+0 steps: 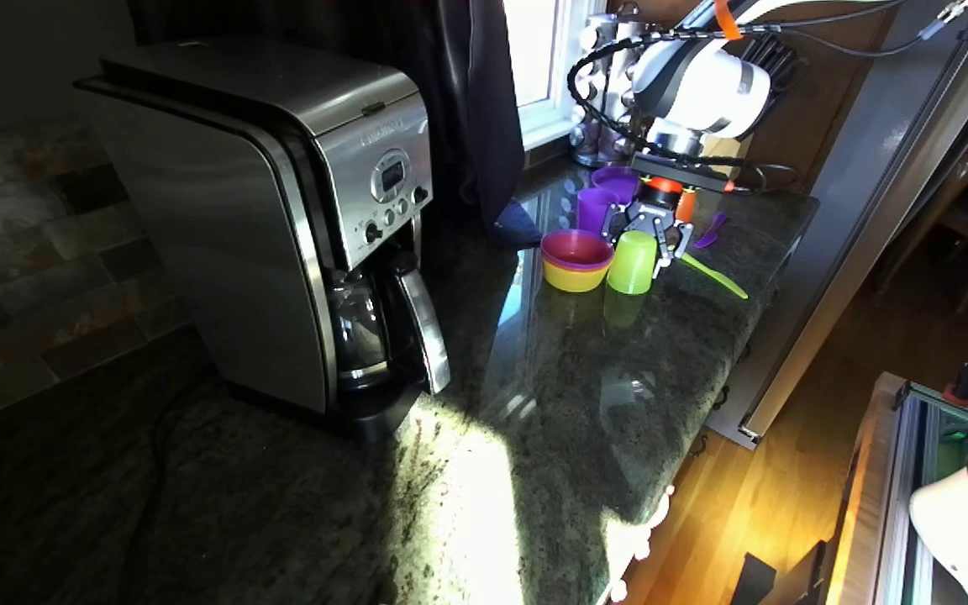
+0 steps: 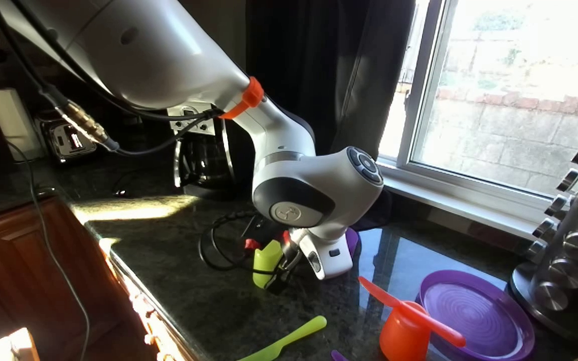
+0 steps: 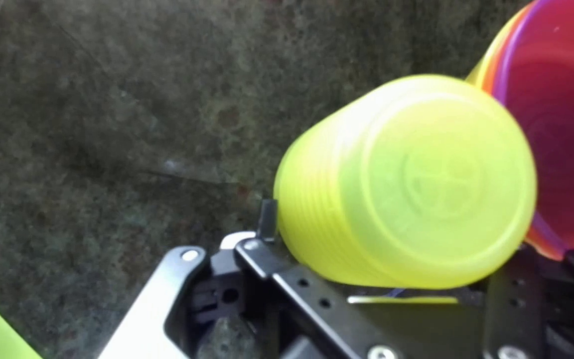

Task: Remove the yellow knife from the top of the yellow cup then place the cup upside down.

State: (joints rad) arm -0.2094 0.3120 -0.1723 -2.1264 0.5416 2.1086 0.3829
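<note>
Wrist view gives me the closest look: the gripper point(image 3: 399, 233) has its fingers point(image 3: 268, 219) spread about the cup point(image 3: 444, 174), one against or just beside its wall near the rim, the other's tip hidden. I cannot tell whether they squeeze the cup or stand loose of it. The cup is upside down, closed base on top, and in an exterior view its rim looks to be on the counter point(image 1: 568, 454). Just beside it sits a stack of bowls point(image 1: 572, 279); whether cup and stack touch I can't make out.

On the opposite side from the bowls, the knife point(image 1: 713, 275) lies flat on the counter, apart from the cup, so I take the first step as done. What's in hand, I'd judge, is the second: taking hold of the cup to lift it. To my mind the next move calls for closing the fingers on the cup, then a slow, straight lift, so that it doesn't nudge the bowls.

Farther out, an orange knife point(image 2: 414, 313) rests across an orange cup point(image 2: 403, 335), beside a purple plate point(image 2: 474, 316); none of that seems to need handling.
</note>
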